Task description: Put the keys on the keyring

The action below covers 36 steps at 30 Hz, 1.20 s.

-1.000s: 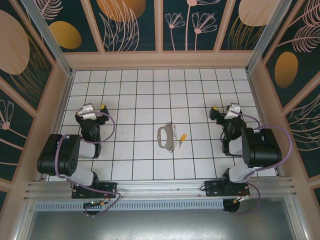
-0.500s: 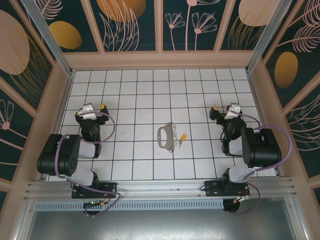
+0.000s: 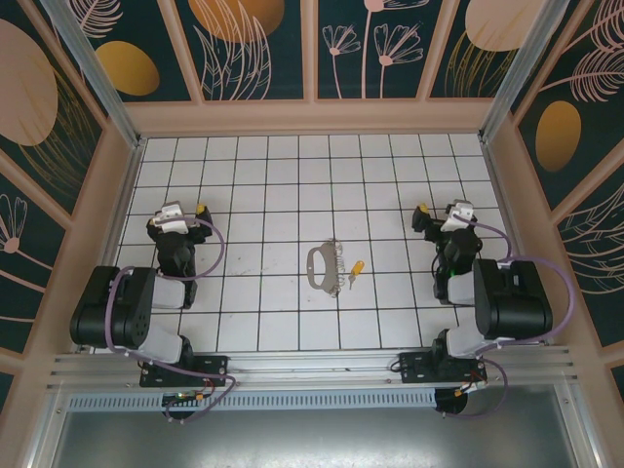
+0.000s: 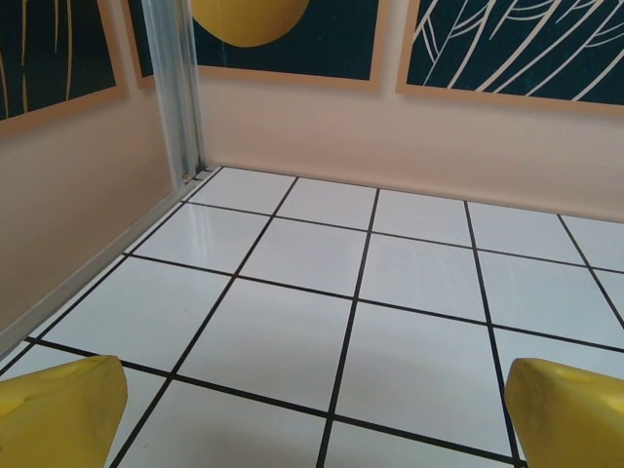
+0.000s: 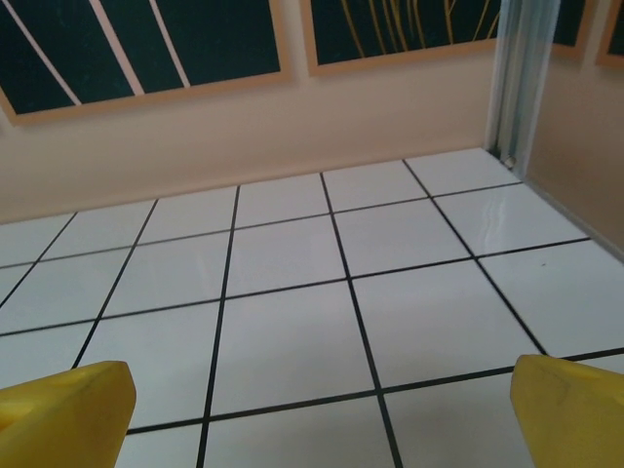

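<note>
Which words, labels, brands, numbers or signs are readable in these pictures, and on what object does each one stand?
No readable text.
Dark teal wall panels: only drawn leaves and flowers, no letters.
White tiled floor: only black grid lines.
Thin grey metal keyring and small key with yellow-orange head: too small to tell whether anything is engraved on them.
</note>
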{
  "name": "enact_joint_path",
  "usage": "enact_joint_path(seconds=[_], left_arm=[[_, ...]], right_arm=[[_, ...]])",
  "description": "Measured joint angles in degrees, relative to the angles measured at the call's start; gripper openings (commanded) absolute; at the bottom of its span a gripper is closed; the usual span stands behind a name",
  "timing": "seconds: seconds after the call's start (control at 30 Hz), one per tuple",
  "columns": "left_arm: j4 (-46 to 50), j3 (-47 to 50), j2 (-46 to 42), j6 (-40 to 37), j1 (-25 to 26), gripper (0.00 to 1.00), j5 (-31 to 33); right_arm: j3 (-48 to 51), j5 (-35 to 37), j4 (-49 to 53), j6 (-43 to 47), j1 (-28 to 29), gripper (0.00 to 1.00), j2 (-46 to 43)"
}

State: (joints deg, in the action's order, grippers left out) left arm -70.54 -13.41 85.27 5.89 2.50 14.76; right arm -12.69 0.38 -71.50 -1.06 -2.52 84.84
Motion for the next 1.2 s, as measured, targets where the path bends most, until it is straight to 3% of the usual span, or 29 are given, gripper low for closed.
enact_joint_path(seconds=[0.2, 0.3, 0.4, 0.53, 0.67, 0.87, 1.03, 1.2], left_arm=[[16.9, -6.0, -9.4, 1.0, 0.0, 0.99, 0.2], [28.0, -10.8, -16.8, 3.7, -0.1, 0.99, -3.1], [39.2, -17.2, -22.6, 9.0, -0.3, 0.99, -11.8], [52.7, -29.0, -22.0, 15.5, 0.4, 0.99, -25.6], [62.7, -34.4, -19.9, 16.3, 8.5, 0.99, -31.4], [73.2, -39.9, -11.1, 11.6, 23.8, 0.98, -30.7], [79.8, -45.5, -0.4, 5.7, 31.0, 0.86, -25.4], [83.7, -48.2, 7.3, 2.0, 34.8, 0.76, -21.8]], right_arm=[[0.0, 3.5, 8.1, -0.5, 1.0, 0.99, -10.6], [-1.8, 6.7, 16.9, -0.8, 3.7, 0.99, -18.6], [-6.7, 7.7, 27.9, -2.2, 6.3, 0.99, -24.8], [-14.6, 5.5, 42.3, -5.9, 7.6, 0.99, -27.4], [-17.7, 0.0, 53.9, -10.1, 9.7, 0.99, -27.4], [-17.8, -8.1, 65.4, -14.1, 14.7, 0.99, -27.7], [-16.4, -14.8, 68.7, -15.6, 16.0, 0.99, -31.4], [-10.4, -19.6, 68.6, -17.3, 17.5, 0.99, -37.3]])
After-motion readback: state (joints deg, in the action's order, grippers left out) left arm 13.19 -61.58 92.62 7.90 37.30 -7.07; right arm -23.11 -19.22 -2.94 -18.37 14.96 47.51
